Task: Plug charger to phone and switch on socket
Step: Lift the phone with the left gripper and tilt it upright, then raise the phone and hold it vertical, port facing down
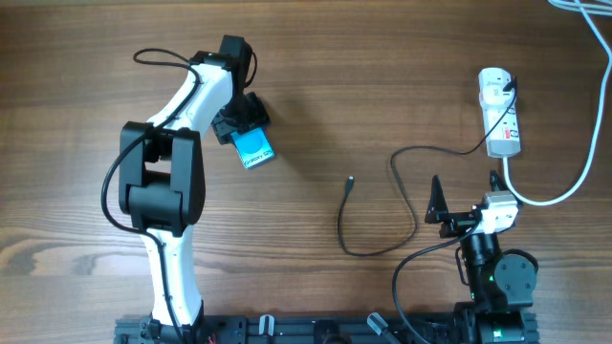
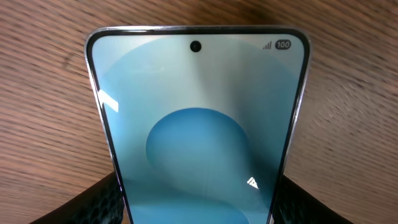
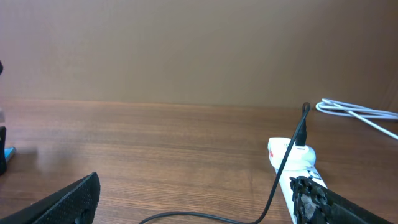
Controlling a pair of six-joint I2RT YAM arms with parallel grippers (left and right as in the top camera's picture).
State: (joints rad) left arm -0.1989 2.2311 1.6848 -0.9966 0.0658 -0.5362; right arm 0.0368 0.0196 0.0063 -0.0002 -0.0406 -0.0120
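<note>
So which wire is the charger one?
Find the white power strip at the right of the table. A black cable leaves it and loops toward the middle. It's thin and black; the white cable beside it is thicker.

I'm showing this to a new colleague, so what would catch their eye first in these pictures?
The phone, its bright cyan screen clamped in the left jaws, fills the left wrist view. In the overhead view, the black charger cable loops loose right of centre, its tip lying free. The white socket sits at the upper right.
</note>
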